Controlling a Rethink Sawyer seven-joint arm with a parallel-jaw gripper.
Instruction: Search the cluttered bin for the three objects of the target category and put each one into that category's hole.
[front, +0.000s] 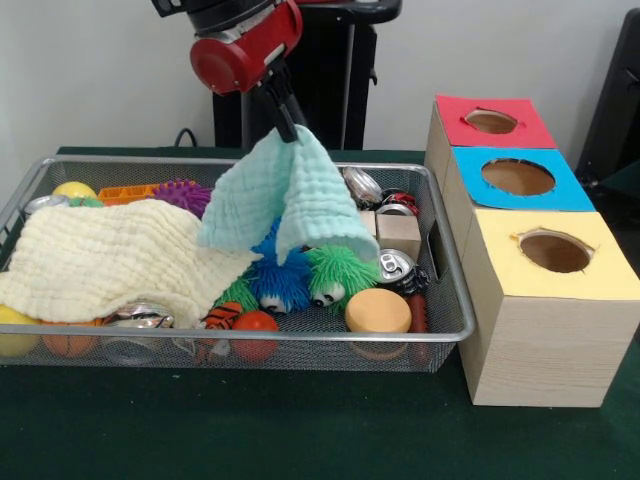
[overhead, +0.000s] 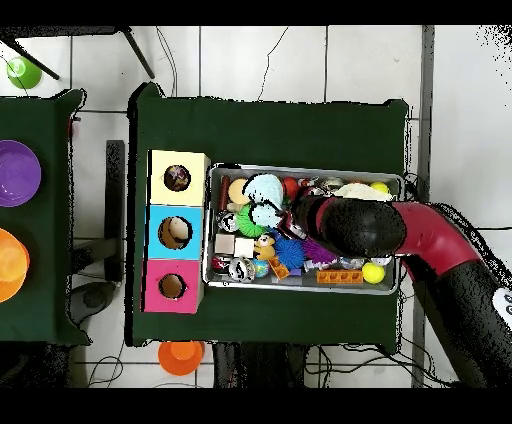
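- Hanging from the black claw (front: 291, 132) of the red and black arm (front: 243, 48) is a mint-green waffle-textured cloth (front: 282, 195), pinched at its top edge by the clenched fingers and lifted above the basket's contents.
- Its lower folds drape down over a blue spiky fuzzy ball (front: 276, 277) and a green spiky fuzzy ball with googly eyes (front: 335, 274), which sit side by side near the middle of the wide silver wire-mesh basket (front: 446, 262).
- To the picture's left of these, in the front view, a large cream waffle-textured cloth (front: 105, 258) lies spread over the basket's left half, covering whatever is under it.
- Around the cloths lie a purple spiky ball (front: 183, 192), a yellow ball (front: 74, 189), an orange plastic grid piece (front: 126, 192), a round tan disc (front: 377, 311), a pale wooden cube (front: 398, 236) and silver drink cans (front: 395, 265).
- None of the small patterned ruffled cloth bundles can be made out in either view.
- Beside the basket, at the front view's right, stand three pale wooden boxes in a row; the nearest has a yellow top with a round hole (front: 555, 251), then a blue-topped hole (front: 518, 177), then a red-topped hole (front: 491, 122).
- From overhead, the arm (overhead: 400, 232) reaches across the basket (overhead: 393, 179) and hides part of it.
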